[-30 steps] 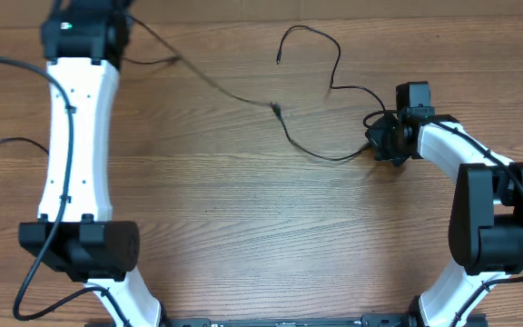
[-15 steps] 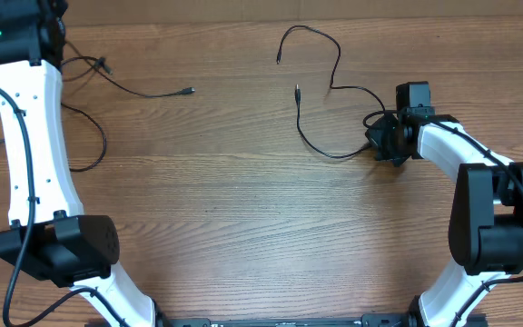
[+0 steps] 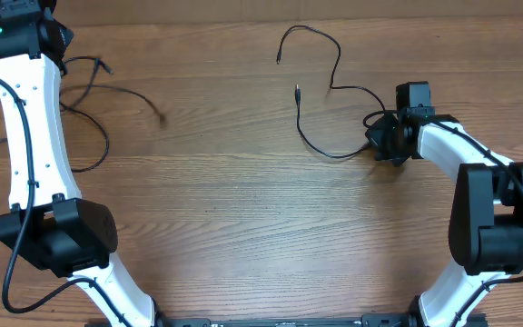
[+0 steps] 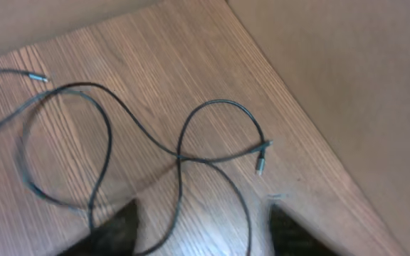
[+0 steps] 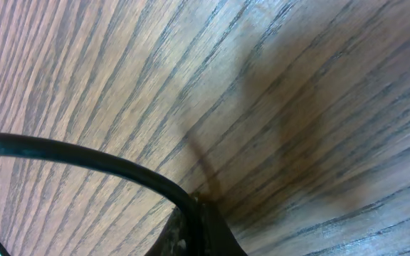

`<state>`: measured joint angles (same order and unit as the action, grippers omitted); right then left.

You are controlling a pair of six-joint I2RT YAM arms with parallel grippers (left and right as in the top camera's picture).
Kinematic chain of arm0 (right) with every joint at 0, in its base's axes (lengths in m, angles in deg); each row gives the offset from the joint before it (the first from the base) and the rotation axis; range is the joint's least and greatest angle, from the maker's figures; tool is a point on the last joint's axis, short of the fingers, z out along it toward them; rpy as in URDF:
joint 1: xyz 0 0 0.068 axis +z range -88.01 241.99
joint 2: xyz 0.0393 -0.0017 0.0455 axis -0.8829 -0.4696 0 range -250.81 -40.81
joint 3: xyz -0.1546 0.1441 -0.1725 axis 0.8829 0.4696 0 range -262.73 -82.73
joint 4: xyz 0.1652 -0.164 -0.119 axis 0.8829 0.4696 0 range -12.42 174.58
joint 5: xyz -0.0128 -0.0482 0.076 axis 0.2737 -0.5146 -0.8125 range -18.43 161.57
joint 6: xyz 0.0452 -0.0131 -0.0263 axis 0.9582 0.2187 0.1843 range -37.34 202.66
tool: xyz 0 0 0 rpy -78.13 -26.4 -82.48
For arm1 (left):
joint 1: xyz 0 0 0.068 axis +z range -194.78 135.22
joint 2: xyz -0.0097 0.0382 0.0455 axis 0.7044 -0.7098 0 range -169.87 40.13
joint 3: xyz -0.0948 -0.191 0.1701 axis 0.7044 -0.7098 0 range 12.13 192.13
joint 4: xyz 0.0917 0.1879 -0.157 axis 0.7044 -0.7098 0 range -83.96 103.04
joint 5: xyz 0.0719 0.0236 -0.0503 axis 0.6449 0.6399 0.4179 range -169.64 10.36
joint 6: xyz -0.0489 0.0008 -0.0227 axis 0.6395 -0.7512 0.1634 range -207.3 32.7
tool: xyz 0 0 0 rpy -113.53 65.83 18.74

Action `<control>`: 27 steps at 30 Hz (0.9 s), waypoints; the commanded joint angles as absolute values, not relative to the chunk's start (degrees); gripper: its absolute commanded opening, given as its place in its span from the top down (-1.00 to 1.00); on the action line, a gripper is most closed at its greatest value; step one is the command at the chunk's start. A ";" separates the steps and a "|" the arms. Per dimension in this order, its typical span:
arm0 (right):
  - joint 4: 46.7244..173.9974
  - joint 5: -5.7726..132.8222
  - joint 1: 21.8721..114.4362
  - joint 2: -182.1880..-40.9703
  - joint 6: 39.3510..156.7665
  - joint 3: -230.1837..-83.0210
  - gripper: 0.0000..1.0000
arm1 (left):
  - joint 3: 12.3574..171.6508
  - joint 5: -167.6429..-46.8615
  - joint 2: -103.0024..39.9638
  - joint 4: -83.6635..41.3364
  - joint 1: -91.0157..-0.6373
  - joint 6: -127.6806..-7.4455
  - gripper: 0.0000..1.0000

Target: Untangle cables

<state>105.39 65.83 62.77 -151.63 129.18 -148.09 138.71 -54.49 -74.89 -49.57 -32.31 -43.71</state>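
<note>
Of the three cables, the two on the left cross each other. The left cables loop at the far left corner of the table (image 3: 243, 227), and the right cable (image 3: 334, 157) curves near the right gripper (image 3: 377, 136), whose jaws are closed on it. The left gripper (image 4: 201, 213) hovers above these cables with jaws apart, holding nothing. These cables cross each other, so I think a pull on one plug (image 4: 260, 167) could tighten the loop or drag it over the edge.

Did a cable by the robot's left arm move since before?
Yes. One left cable slid leftward across the table, away from the right gripper, which stayed put holding another cable.
</note>
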 commanded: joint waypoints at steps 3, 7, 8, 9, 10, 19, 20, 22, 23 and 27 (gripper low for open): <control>106.46 68.89 61.98 -154.82 129.60 -145.68 0.93 | 139.41 -53.53 -74.89 -49.59 -32.33 -42.92 -0.73; 106.46 68.89 61.98 -154.82 129.60 -145.68 0.93 | 139.39 -54.01 -74.89 -50.00 -32.37 -43.88 -0.73; 106.46 68.89 61.98 -154.82 129.60 -145.68 0.93 | 139.39 -54.27 -74.89 -50.11 -32.44 -44.67 -0.72; 106.46 68.89 61.98 -154.82 129.60 -145.68 0.92 | 139.37 -54.95 -74.89 -50.31 -32.48 -45.78 -0.72; 106.46 68.87 61.98 -154.82 129.60 -145.68 0.93 | 139.37 -56.24 -74.89 -50.53 -32.48 -46.81 -0.73; 107.55 65.24 61.98 -154.82 129.55 -145.68 0.93 | 137.97 -75.93 -74.89 -51.18 -33.44 -53.08 -0.86; 107.79 65.24 61.98 -154.82 129.55 -145.68 0.93 | 137.77 -76.94 -74.89 -51.07 -33.75 -53.06 -0.87; 108.19 65.20 61.98 -154.82 129.55 -145.68 0.92 | 137.40 -78.82 -74.96 -51.01 -34.84 -53.08 -0.89; 108.40 64.96 61.98 -154.82 129.58 -145.68 0.93 | 137.40 -79.17 -74.94 -51.03 -35.17 -53.10 -0.89; 109.89 61.98 61.98 -154.82 129.55 -145.68 0.93 | 137.31 -79.67 -74.96 -51.05 -37.93 -55.71 -0.90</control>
